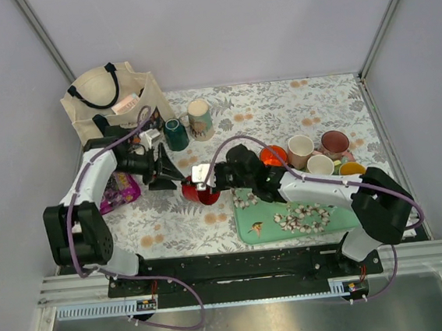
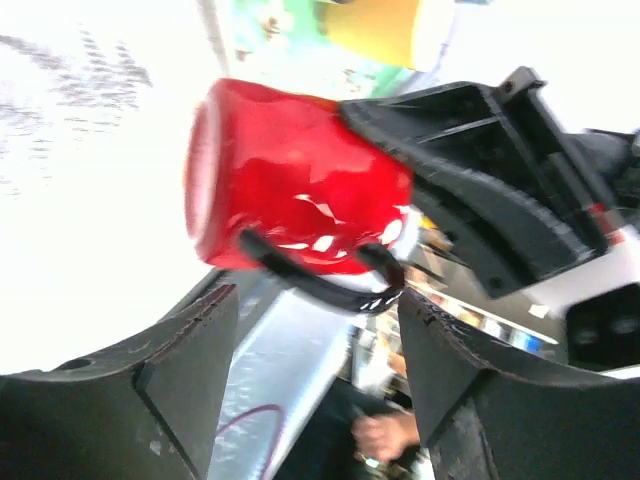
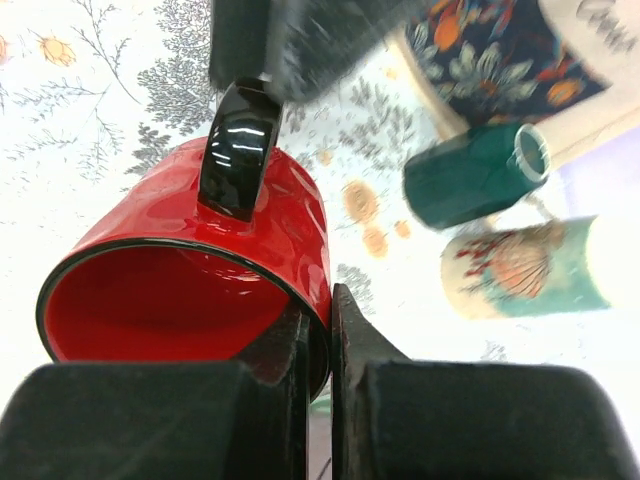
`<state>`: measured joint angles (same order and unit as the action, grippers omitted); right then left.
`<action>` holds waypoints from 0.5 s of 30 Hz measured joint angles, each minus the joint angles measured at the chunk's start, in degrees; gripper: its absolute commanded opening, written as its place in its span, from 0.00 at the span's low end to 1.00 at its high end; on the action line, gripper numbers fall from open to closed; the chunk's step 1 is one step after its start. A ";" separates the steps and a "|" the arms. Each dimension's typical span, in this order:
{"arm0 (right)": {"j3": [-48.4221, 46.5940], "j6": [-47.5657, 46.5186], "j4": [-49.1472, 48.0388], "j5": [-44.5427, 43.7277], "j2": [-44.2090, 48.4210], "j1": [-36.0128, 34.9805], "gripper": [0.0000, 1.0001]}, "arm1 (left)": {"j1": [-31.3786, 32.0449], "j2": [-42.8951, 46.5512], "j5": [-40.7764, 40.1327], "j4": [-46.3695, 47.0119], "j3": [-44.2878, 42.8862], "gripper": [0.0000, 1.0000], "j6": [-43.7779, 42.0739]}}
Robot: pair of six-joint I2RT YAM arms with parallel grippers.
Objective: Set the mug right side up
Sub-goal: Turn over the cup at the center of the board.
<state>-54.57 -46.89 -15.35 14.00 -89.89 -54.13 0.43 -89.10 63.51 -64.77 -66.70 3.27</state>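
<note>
- Floral cloth (image 1: pixel 278 105) covers the table, with grey walls around it
- Red mug (image 1: pixel 196 193) is on its side in the air near the cloth's middle, just off the green tray's (image 1: pixel 289 218) far-left corner and between the two grippers
- The mug does not touch the cloth
- Right wrist view: the mug's mouth faces the camera and its black handle (image 3: pixel 238 150) points up
- Right gripper (image 3: pixel 320 320) is clamped on the mug's rim, one finger inside the mouth and one outside
- Left gripper (image 2: pixel 315 298) has its fingers spread and sits close by the mug's handle side; no contact seen
- Left side: tote bag (image 1: pixel 109 98) at the far corner, purple packet (image 1: pixel 118 191) under the left arm
- Green mug (image 1: pixel 176 133) lies beside a shell-print cup (image 1: pixel 199 119) at the back
- Orange (image 1: pixel 272 156), cream (image 1: pixel 300 150) and maroon (image 1: pixel 335 143) mugs are clustered beyond the tray
</note>
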 measured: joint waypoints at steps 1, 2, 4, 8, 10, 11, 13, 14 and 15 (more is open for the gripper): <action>-1.01 2.49 1.97 -0.70 0.00 -0.11 0.00 | -0.66 1.75 -3.30 0.76 -0.61 0.70 -0.57; -2.75 6.54 5.25 -1.81 -0.07 -0.24 0.00 | -1.60 3.78 -6.54 1.53 -0.63 0.70 -0.68; -6.36 13.05 11.15 -3.43 -0.46 -0.37 0.00 | -3.32 7.54 -12.20 3.02 -0.20 0.70 -0.48; -12.61 24.98 20.06 -5.73 -1.75 -0.46 0.00 | -4.55 15.30 -22.32 7.72 2.75 0.74 -0.28; -14.99 30.51 24.20 -6.43 -2.40 -0.46 0.00 | -4.48 19.80 -26.93 10.34 5.35 0.74 -0.15; -15.87 32.24 25.88 -6.62 -2.82 -0.48 0.00 | -4.44 21.29 -28.35 10.97 6.10 0.74 -0.07; -18.03 35.47 29.79 -7.41 -4.42 -0.50 0.00 | -4.39 24.63 -31.69 12.83 7.82 0.74 0.26; -19.04 36.68 31.56 -7.65 -5.49 -0.50 0.00 | -4.39 25.73 -32.96 13.51 8.39 0.74 0.46; -19.96 37.70 33.35 -8.00 -6.67 -0.50 0.00 | -4.39 26.67 -34.23 14.32 9.01 0.74 0.79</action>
<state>-74.52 -9.19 18.00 6.00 -96.55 -54.63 -3.97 -62.43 29.28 -50.46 -57.69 4.05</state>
